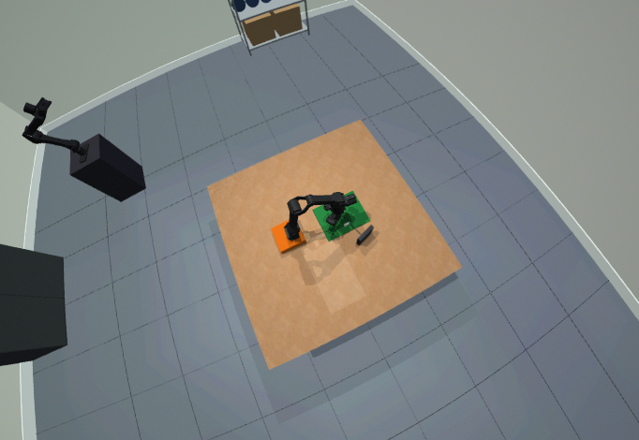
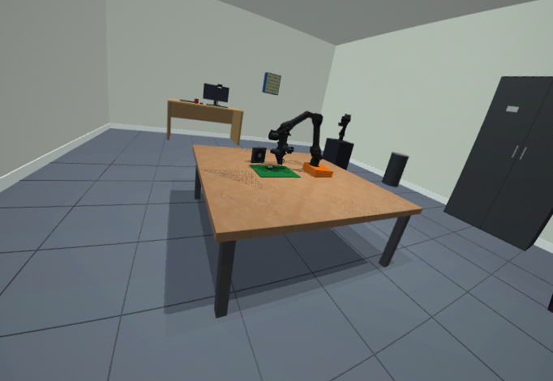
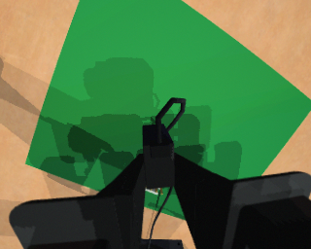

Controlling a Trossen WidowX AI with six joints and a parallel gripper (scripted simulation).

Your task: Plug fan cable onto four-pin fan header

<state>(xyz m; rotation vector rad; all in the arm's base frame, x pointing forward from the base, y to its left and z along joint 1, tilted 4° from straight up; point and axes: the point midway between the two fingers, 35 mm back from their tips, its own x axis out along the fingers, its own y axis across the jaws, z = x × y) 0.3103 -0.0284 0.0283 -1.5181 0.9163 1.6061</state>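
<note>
My gripper [image 3: 155, 157] [image 1: 332, 219] [image 2: 280, 163] is shut on the black plug [image 3: 158, 152], which has a bent black loop on its far end. The fingers press its two sides. The plug is over the green board [image 3: 121, 29] [image 1: 363, 217] [image 2: 285, 173]; its exact height is unclear. The white four-pin header [image 3: 152, 192] [image 1: 347, 224] [image 2: 269, 168] shows only partly, just below the plug in the wrist view; the rest is hidden. The thin black cable [image 3: 158, 214] runs from the plug toward the black fan [image 3: 165, 243] [image 1: 364, 235] [image 2: 258, 155].
The fan stands upright on the wooden table [image 1: 397, 259] [image 2: 312, 207], just off the board's edge. The arm's orange base [image 1: 282, 240] [image 2: 317, 169] is on the board's other side. A second arm on a black pedestal [image 1: 108, 168] stands away on the floor.
</note>
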